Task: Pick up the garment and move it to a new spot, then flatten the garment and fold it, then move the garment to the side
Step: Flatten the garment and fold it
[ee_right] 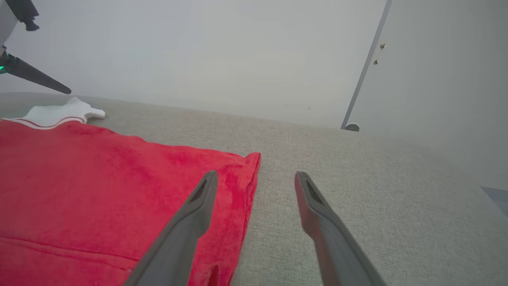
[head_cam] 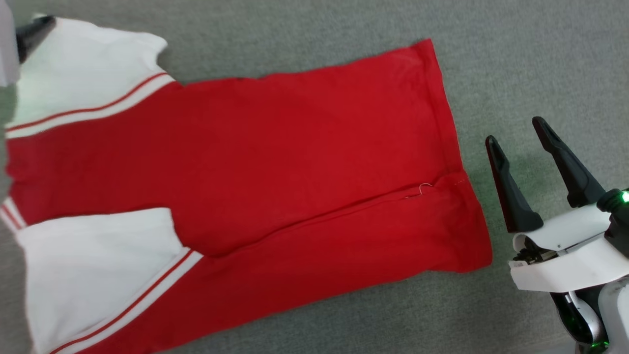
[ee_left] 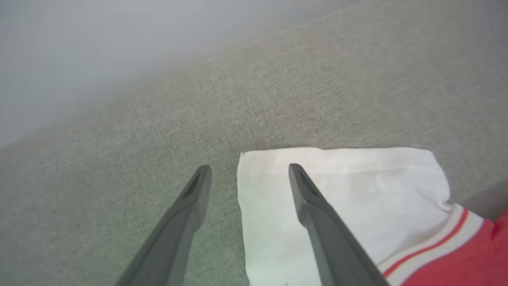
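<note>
- The right gripper [head_cam: 515, 130] sits just beside the shirt's hem [head_cam: 452, 147], over the grey cloth surface [head_cam: 516, 59]. Its fingers point away from the robot, spread apart and empty.
- In the right wrist view, one of its fingers crosses the far corner of the hem and the other is over bare grey surface.
- The left gripper [ee_left: 249, 167] is at the far white sleeve [head_cam: 83, 73], fingers released and holding nothing. One finger is over the sleeve's edge, the other over the surface beside it.
- The shirt [head_cam: 295, 157] lies flat on the grey surface in front of the robot.
- Its long axis runs side to side, slightly slanted, with the hem toward the right gripper and the sleeves toward the left.
- The near side is folded over the body along a lengthwise crease, and the near sleeve [head_cam: 98, 265] lies on the red.
</note>
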Controlling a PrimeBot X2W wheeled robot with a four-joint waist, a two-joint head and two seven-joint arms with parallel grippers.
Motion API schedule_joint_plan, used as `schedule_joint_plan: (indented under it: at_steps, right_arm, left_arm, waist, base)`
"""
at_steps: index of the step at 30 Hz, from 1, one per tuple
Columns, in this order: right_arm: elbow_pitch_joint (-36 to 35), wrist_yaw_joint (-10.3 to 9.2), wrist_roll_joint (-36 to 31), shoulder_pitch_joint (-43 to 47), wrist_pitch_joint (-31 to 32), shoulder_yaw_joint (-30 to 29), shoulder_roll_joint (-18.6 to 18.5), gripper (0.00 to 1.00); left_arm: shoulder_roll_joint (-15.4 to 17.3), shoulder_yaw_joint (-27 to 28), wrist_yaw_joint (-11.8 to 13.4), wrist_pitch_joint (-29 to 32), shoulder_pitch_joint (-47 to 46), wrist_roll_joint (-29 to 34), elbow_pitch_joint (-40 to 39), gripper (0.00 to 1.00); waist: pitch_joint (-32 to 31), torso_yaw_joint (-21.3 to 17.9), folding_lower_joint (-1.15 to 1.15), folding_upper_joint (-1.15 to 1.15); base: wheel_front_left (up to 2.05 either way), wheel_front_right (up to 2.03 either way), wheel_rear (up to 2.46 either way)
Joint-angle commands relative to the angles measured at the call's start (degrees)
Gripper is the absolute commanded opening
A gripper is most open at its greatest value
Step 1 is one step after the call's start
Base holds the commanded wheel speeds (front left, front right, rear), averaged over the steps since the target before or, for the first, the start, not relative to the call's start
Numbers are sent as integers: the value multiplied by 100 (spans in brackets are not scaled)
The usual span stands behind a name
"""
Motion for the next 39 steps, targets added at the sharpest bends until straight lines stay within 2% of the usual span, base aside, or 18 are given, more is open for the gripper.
schedule_joint_plan:
  at_steps: [1, 11, 12, 13, 14, 17, 21, 27, 32, 39]
  right_arm:
    - [7, -6, 4, -73, -47, 11, 31, 100]
    - [66, -6, 78, -193, -89, 84, 28, 100]
    - [67, -6, 95, -204, -86, 85, 35, 100]
    - [70, -6, 110, -215, -83, 84, 43, 100]
    - [77, -6, 112, -219, -79, 80, 38, 100]
    - [91, -6, 144, -235, -34, 78, 17, 100]
    - [102, -6, 256, -278, 147, 91, -6, 100]
    - [77, -6, 556, -469, 788, 150, -139, 100]
    - [180, -6, 885, -858, 1820, 210, -341, 100]
    - [672, -6, 1361, -1751, 3512, 273, -406, 100]
  left_arm:
    - [-18, -20, -7, 62, -67, -37, 45, 100]
    - [-254, -271, 197, 1219, -59, -211, 598, 100]
    - [-302, -272, 222, 1303, -45, -265, 619, 69]
    - [-344, -269, 256, 1400, -10, -327, 649, 29]
    - [-381, -290, 260, 1518, 32, -370, 664, 0]
    - [-469, -302, 342, 1672, 91, -454, 678, 0]
    - [-569, -219, 351, 1527, 67, -509, 650, 0]
    - [-733, -205, 351, 1428, 55, -528, 723, 0]
    - [-893, -182, 298, 1298, 53, -539, 837, 0]
    - [-1206, -178, 182, 1113, 24, -540, 1039, 0]
  waist:
    - [312, -240, 0, 0]
    - [430, -222, 0, 0]
    - [433, -212, 0, 0]
    - [431, -206, 0, 0]
    - [425, -197, 0, 0]
    - [402, -168, 0, 0]
    - [342, -117, 0, 0]
    - [201, 5, 0, 0]
    - [87, 118, 0, 0]
    - [15, 293, 0, 0]
  base:
    - [0, 0, 0]
    - [0, 0, 0]
    - [0, 0, 0]
    - [0, 0, 0]
    - [0, 0, 0]
    - [0, 0, 0]
    - [0, 0, 0]
    - [0, 0, 0]
    - [0, 0, 0]
    - [0, 0, 0]
